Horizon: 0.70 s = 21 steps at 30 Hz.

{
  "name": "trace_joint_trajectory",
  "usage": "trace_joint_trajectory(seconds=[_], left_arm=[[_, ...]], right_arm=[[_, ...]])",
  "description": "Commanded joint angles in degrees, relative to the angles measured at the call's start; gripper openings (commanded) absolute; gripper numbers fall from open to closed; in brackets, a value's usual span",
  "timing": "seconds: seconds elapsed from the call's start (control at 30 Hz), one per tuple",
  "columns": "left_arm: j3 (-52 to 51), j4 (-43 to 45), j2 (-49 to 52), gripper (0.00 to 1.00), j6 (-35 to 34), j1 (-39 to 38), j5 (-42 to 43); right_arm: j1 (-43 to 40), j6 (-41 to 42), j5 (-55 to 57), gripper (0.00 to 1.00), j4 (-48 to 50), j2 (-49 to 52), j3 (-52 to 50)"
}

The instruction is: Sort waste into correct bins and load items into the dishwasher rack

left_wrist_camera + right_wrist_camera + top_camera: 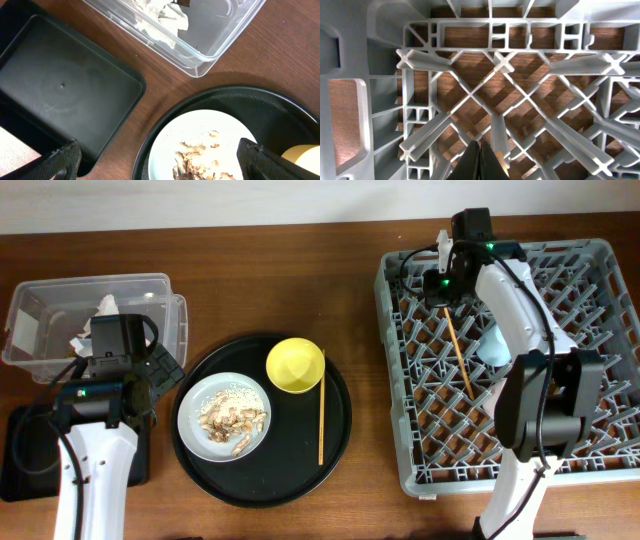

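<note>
My left gripper (162, 157) is open and empty, well above the gap between the shallow black tray (65, 85) and the grey-white plate (200, 125) of food scraps (200, 160). Overhead it (160, 375) sits left of the plate (195, 415). White napkins (100, 315) lie in the clear tub (40, 290). The yellow bowl (294, 365) and one chopstick (321, 410) lie on the round tray. My right gripper (440, 285) is shut at the top end of the other chopstick (458, 350), which lies in the dishwasher rack (620, 450). A light-blue cup (493, 345) sits there, half hidden. The pink cup is hidden.
The large round black tray (300, 470) holds the plate and bowl between the bins and the rack. The black tray (20, 450) lies under my left arm. In the right wrist view the shut fingers (481, 150) hang just above the rack's grey lattice (420, 60).
</note>
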Motion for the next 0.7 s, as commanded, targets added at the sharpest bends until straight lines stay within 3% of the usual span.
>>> trace_joint_trajectory(seconds=[0.0, 0.67], left_arm=[[0.6, -0.1, -0.5, 0.99, -0.3, 0.2, 0.0], [0.6, -0.1, -0.5, 0.99, -0.3, 0.2, 0.0]], right_arm=[[-0.4, 0.1, 4.8, 0.04, 0.0, 0.3, -0.2], [-1.6, 0.0, 7.0, 0.04, -5.3, 0.1, 6.0]])
